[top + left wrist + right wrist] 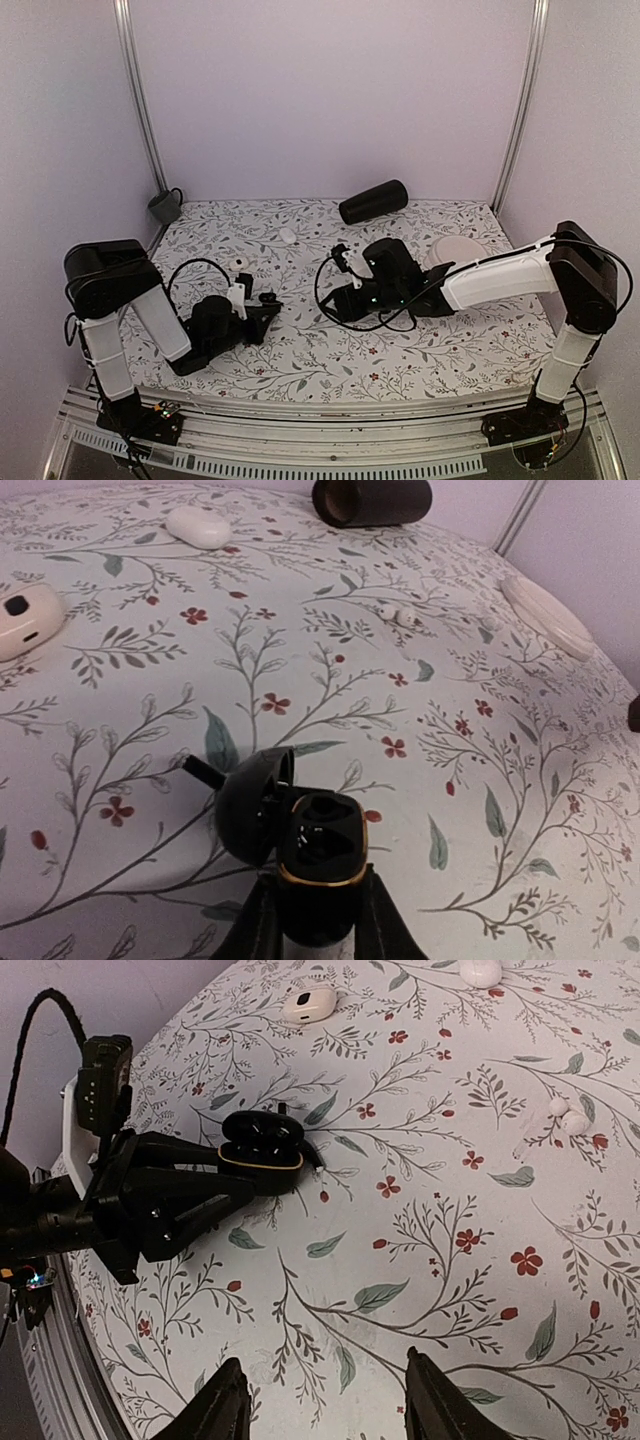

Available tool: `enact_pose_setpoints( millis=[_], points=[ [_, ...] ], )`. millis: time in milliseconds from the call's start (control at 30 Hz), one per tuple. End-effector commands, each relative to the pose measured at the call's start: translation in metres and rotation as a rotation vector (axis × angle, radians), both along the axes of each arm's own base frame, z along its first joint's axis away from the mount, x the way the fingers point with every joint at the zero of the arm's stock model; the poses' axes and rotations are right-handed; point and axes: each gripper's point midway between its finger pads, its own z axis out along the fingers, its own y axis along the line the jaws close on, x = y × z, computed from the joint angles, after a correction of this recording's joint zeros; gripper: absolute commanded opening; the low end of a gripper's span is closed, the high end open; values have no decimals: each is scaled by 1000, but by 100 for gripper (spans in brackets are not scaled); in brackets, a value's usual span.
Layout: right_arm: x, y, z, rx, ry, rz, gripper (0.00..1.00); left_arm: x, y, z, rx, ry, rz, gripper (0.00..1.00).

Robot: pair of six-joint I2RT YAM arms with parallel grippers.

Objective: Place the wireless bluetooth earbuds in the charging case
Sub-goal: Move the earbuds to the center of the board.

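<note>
Charging case (320, 865), black with a gold rim and its lid hinged open, is seen on a flowered table (300, 370), clamped in the left tool (320, 900) left of centre toward the near edge. The right tool (330, 1400) hovers over the table's middle, fingers apart and empty. The wireless bluetooth earbuds can be picked out on the table. Dark glossy shapes (262, 1135) inside the case may be another pair, but are too small to tell. Such buds would likely be feather-light, hard and slippery, apt to squirt from a pinch, so they are best taken gently across their broad sides.
</note>
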Motion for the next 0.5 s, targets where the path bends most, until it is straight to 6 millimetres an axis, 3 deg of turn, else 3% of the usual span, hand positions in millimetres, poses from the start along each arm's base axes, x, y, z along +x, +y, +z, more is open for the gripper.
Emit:
enact_pose_setpoints(
  millis=[0,133,233,300,367,467],
  points=[
    [-2,-7,13,19,-33,-23,54,-8,-47,6,-28,-33,-194,0],
    [-3,-16,10,8,-32,-47,53,-21,-84,0,-47,-7,-332,0],
    [-3,-20,11,5,-32,-61,53,-23,-102,10,-73,-22,-366,0],
    [-3,-21,12,5,-36,-67,53,-18,-99,31,-100,-55,-325,0],
    [-2,-21,13,5,-38,-69,53,-10,-87,52,-111,-85,-247,0],
    [-1,-18,11,4,-35,-65,53,3,-58,67,-92,-100,-143,0]
  ],
)
